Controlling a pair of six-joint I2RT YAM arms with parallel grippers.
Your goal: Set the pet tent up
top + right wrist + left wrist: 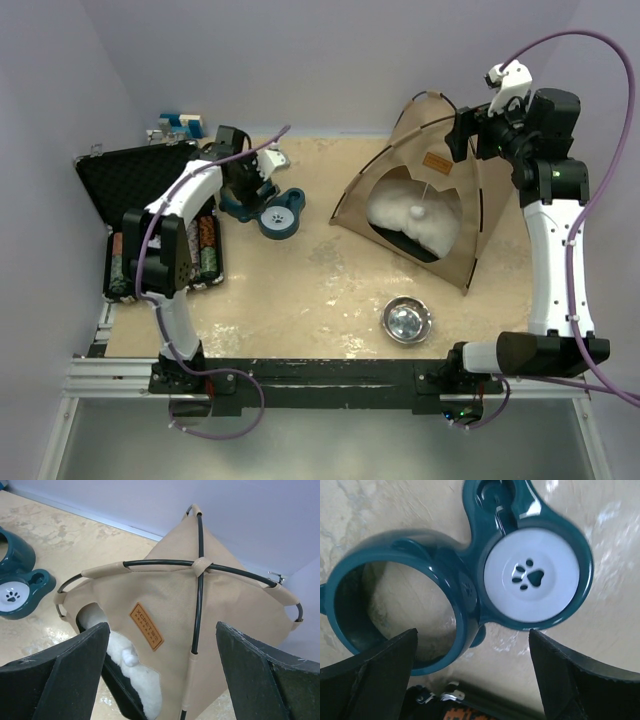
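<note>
My right gripper [160,628] hangs spread wide, gripping nothing, above the standing pet tent [400,150] in the frame's upper right, and if I clip its crossed poles [199,580] descending, it could topple.

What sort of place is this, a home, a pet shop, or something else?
Probably a robot test bench, not a home: two arms bolted to a metal rail at the table edge, plain walls around it, and a pet tent, teal feeder and steel bowl laid out as props.
</note>
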